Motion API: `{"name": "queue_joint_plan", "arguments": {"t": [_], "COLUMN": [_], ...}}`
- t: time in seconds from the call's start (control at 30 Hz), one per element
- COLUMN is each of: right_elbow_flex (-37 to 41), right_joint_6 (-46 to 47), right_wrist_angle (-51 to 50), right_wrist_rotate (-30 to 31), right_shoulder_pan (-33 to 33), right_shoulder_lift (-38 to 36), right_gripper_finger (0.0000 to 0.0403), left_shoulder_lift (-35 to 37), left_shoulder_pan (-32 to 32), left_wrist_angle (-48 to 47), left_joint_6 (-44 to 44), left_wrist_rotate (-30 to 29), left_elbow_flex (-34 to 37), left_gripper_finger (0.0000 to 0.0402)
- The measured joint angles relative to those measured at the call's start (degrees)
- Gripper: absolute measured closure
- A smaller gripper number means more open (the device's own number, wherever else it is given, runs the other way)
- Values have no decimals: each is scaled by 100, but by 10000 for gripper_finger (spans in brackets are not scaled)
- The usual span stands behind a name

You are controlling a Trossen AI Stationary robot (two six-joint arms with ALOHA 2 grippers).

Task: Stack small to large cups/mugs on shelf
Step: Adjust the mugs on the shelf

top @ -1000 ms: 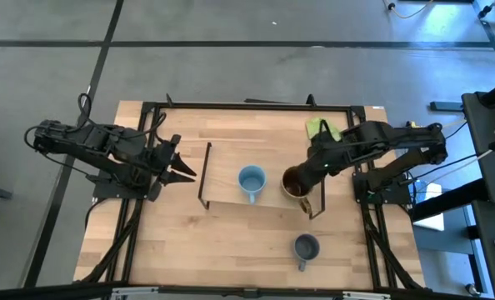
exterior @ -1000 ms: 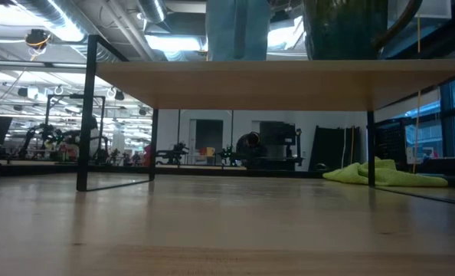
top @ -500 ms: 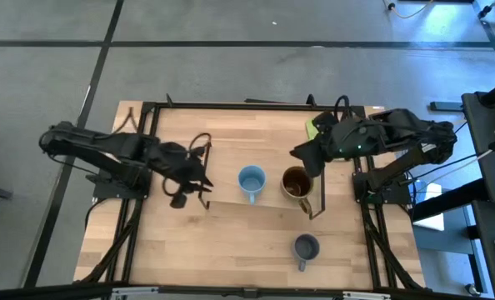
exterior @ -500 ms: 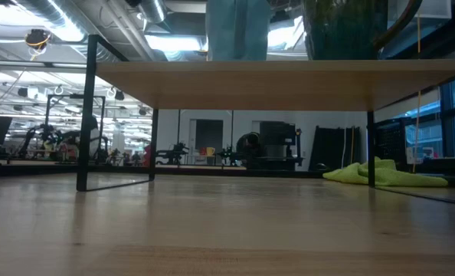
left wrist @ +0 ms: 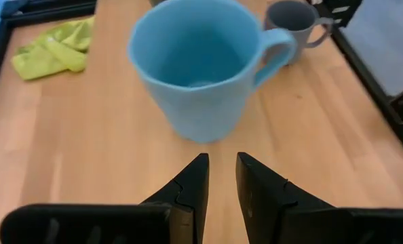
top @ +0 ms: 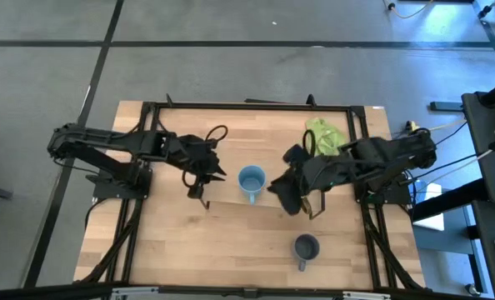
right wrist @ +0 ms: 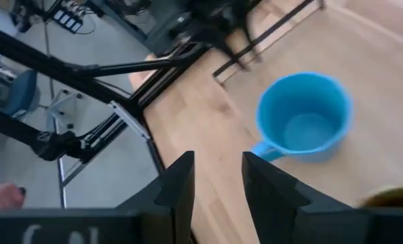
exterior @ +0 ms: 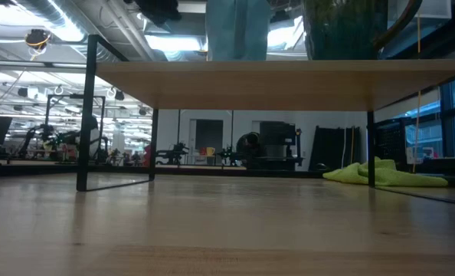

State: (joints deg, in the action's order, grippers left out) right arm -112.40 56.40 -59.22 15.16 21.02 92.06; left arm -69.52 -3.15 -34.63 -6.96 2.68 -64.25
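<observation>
Light-wood shelf (top: 231, 179) is standing on the worktop (top: 172, 250) and carrying the light blue mug (top: 251, 181) near its middle. The brown mug is hidden in the high view beneath the right arm; only a sliver of its rim (right wrist: 390, 198) is showing in the right wrist view. The grey mug (top: 305, 247) is sitting on the worktop in front of the shelf, well apart from both hands. A green cloth (top: 324, 137) is lying behind the right arm.

The left hand (top: 207, 171) is hovering over the left end of the shelf, pointing at the blue mug; its fingers (left wrist: 188, 190) are nearly together, with only a narrow gap, and are holding nothing. The right hand (top: 279, 185) is hanging over the shelf between the blue mug and the brown mug's place; its fingers (right wrist: 178, 186) are slightly apart and empty.

Risks:
- Both hands are converging on the blue mug; a collision between them is possible.
- The left fingers are likely too narrow to take the mug wall, so advancing may push or tip the mug.
- The right arm may knock the brown mug beneath it.
</observation>
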Motion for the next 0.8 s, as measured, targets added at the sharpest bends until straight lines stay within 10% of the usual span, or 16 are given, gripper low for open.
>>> {"name": "queue_joint_plan", "arguments": {"t": [0.8], "right_elbow_flex": [4], "right_joint_6": [-78], "right_wrist_angle": [1056], "right_wrist_rotate": [-1096], "right_shoulder_pan": [247], "right_shoulder_lift": [1217], "right_gripper_finger": [279], "left_shoulder_lift": [-712], "left_shoulder_pan": [594], "left_wrist_angle": [477], "left_joint_6": [-269], "left_wrist_rotate": [780], "left_elbow_flex": [0], "left_gripper_finger": [332]}}
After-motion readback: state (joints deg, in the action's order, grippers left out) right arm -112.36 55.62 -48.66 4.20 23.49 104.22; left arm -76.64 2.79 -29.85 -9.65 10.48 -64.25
